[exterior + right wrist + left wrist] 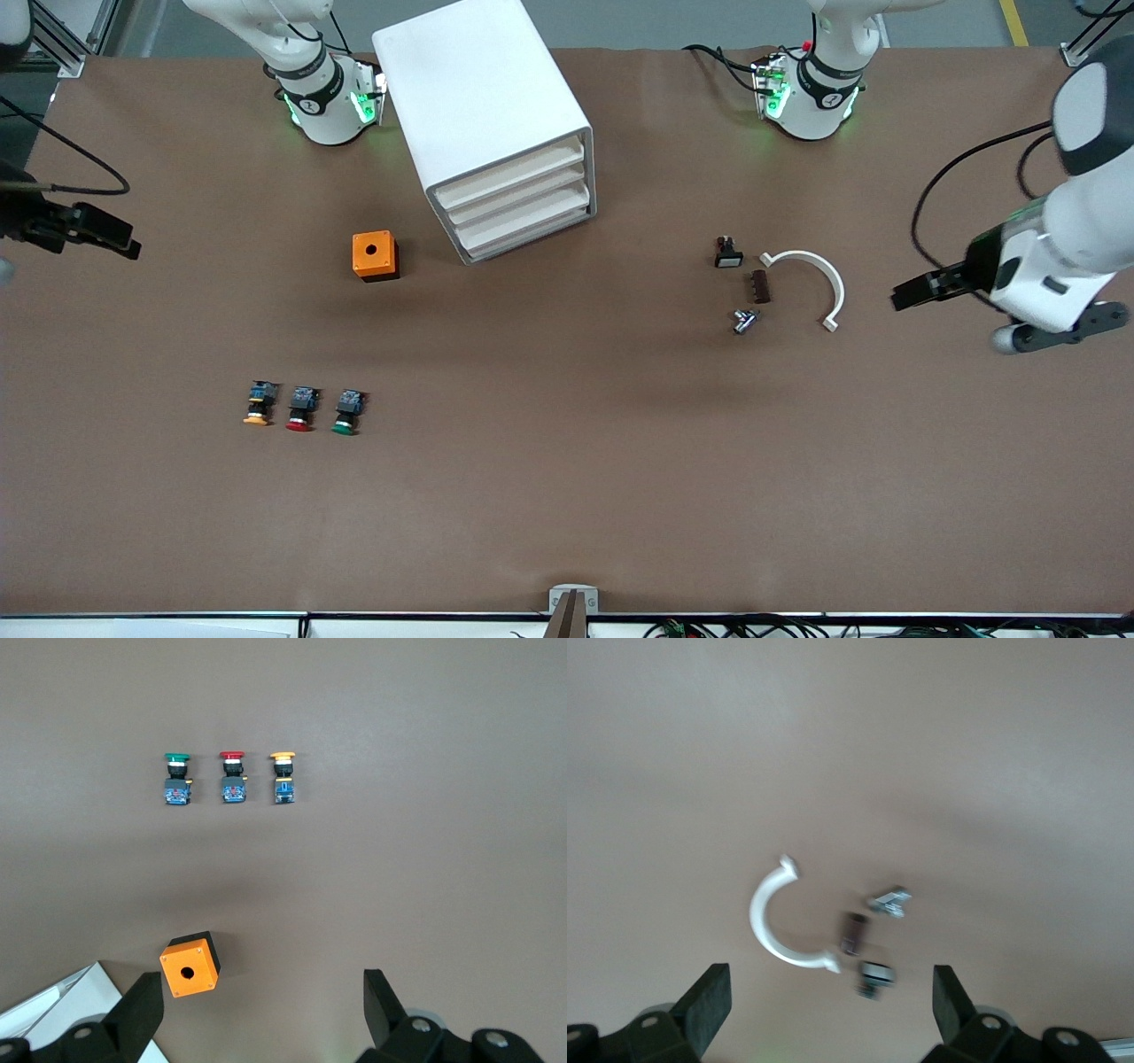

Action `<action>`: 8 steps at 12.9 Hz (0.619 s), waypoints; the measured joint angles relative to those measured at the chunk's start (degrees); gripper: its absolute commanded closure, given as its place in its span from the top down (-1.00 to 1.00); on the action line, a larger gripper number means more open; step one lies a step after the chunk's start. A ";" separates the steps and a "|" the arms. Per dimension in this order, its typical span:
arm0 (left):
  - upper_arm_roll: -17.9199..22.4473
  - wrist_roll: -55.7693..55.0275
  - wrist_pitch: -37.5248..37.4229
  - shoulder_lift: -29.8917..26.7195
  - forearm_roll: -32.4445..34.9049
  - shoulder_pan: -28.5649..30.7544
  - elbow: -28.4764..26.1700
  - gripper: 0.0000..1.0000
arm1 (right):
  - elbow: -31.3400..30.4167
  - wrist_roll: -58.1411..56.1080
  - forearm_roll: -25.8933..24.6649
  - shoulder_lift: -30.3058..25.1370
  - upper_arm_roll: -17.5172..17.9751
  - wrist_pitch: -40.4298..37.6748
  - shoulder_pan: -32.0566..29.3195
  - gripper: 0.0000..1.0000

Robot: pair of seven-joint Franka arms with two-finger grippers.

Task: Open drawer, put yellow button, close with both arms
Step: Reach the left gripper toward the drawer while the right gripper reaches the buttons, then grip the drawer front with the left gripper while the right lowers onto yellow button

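Note:
The white cabinet stands between the two arm bases, and its corner shows in the right wrist view. Its top drawer is shut, as are the two lower ones. The yellow button lies on the table nearer the front camera than the cabinet. It is the end one of a row of three, at the right arm's end, and also shows in the right wrist view. My right gripper is open and empty over the table's right-arm end. My left gripper is open and empty over the left-arm end.
A red-capped button and a green-capped button lie beside the yellow one. An orange box with a round hole sits beside the cabinet. A white arc-shaped part and three small parts lie near the left gripper.

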 measured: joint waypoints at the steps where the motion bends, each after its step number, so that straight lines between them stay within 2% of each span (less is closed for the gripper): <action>1: -0.11 -6.27 -0.03 0.73 -0.71 -1.98 0.05 0.99 | -0.04 0.00 0.00 1.64 0.00 0.55 -0.11 0.99; 5: -0.36 -30.58 -0.10 4.27 -1.26 -11.62 0.10 0.99 | -0.23 0.00 0.00 8.46 -0.05 2.42 -0.87 0.99; 8: -0.37 -45.00 0.03 9.30 -5.01 -16.44 0.21 0.99 | -0.64 0.00 0.00 13.87 -0.09 6.11 -1.25 0.99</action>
